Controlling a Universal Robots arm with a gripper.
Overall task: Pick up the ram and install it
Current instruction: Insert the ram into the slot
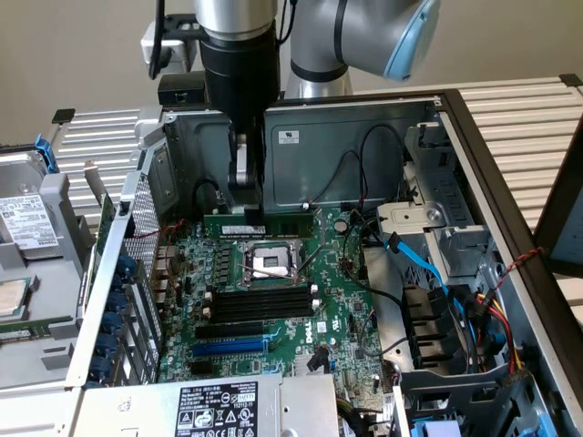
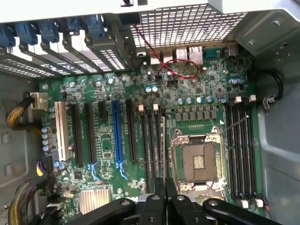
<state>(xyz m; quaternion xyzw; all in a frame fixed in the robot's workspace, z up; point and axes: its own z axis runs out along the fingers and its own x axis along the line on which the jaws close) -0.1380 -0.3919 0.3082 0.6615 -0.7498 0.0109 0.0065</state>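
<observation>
a: where is the ram (image 1: 282, 221), the long thin green circuit-board stick with the white sticker?
b: in the jaws; they are clamped on it near its middle; it hangs level inside the open grey metal computer case (image 1: 364, 137), its long edge running across the exterior view.
a: over which part of the board?
b: over the far edge of the large green motherboard (image 1: 342, 291), beyond the square silver processor socket (image 1: 271, 262) and just in front of the case's rear wall; whether it touches a slot there, i cannot tell.
a: and the long black plastic memory slots (image 1: 250, 305)?
b: on the near side of the socket, well apart from the ram; a blue expansion slot (image 1: 232, 344) lies beside them.
a: what does the wrist view give?
b: the black fingers (image 2: 153, 208) drawn close together above the motherboard, near the socket.
a: anything outside the case?
b: a pale slatted bench (image 1: 537, 118) around it; a silver hard drive (image 1: 27, 228) lies at the exterior view's left.
</observation>
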